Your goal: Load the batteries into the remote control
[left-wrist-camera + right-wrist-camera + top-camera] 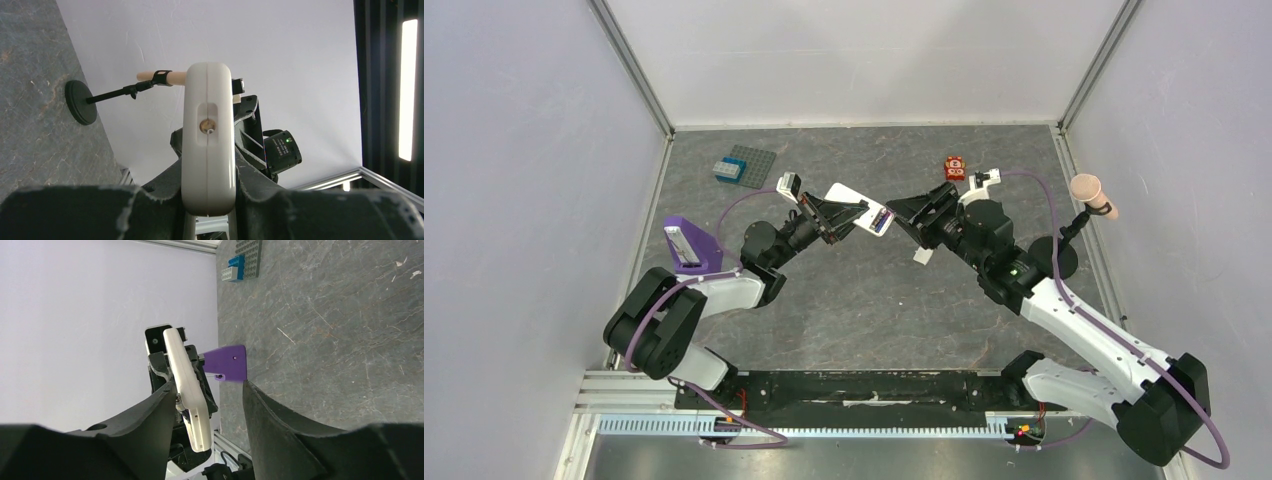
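Observation:
My left gripper (849, 215) is shut on the white remote control (856, 208) and holds it above the table's middle. In the left wrist view the remote (208, 135) stands edge-on between the fingers (150, 200). A bluish-purple battery (881, 220) shows at the remote's right end; a dark battery shows next to it. My right gripper (904, 213) is open and empty, its tips just right of that end. In the right wrist view the remote (186, 385) sits close to the left finger (145, 425), inside the wide gap.
A small white piece (922, 256) lies on the table under the right wrist. A red-orange toy block (954, 167) sits at the back. A purple stand (686, 243) is on the left, a grey baseplate with a blue brick (742, 166) at back left, and a black stand with a peach roll (1092, 195) on the right.

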